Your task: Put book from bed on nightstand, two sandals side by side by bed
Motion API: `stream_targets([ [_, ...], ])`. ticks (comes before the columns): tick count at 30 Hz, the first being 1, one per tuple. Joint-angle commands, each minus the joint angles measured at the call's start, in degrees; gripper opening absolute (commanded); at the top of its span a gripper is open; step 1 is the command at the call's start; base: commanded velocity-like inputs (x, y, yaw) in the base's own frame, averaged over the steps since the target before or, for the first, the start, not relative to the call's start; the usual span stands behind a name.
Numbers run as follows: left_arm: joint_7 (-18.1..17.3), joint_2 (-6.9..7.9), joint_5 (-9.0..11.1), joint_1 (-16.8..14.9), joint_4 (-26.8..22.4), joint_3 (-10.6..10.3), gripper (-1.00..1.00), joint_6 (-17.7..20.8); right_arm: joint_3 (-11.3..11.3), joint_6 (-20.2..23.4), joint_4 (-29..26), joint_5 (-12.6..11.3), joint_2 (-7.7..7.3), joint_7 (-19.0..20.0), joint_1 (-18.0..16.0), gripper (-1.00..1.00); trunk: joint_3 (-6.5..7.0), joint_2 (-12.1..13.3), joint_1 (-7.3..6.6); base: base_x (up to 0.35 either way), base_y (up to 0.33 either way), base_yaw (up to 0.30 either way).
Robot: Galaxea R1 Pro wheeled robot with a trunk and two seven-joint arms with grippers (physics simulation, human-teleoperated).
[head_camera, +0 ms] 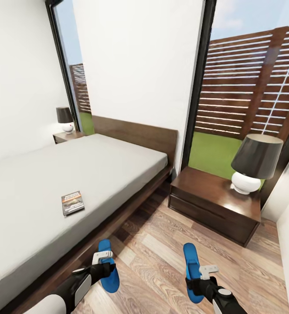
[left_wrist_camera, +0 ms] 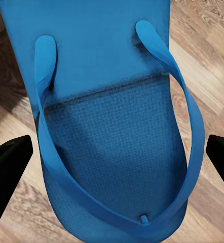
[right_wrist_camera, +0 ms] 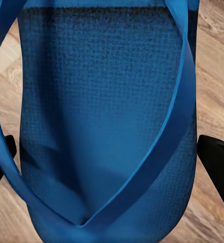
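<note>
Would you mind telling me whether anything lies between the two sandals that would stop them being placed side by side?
Nothing visible does. Only bare wood floor separates the left sandal, near the bed, from the right sandal.

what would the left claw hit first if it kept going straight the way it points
Most likely the wood floor, beyond the blue sandal held between the left claw's fingers.
</note>
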Motion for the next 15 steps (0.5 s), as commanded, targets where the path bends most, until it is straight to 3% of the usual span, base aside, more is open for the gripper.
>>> stream_targets([
  [1,-0.04,0.02,0.56,0.0,-0.1,-0.16,-1.0,0.38,-0.17,0.32,-0.12,0.45,0.03,0.38,0.0,-1.0,0.13,0.39,-0.23,0.0,0.0,0.0],
  [15,-0.03,0.02,0.55,0.0,-0.1,-0.16,-1.0,0.23,-0.17,0.42,-0.12,0.45,0.07,0.56,0.0,-1.0,2.64,6.01,-3.31,0.0,0.0,0.0],
])
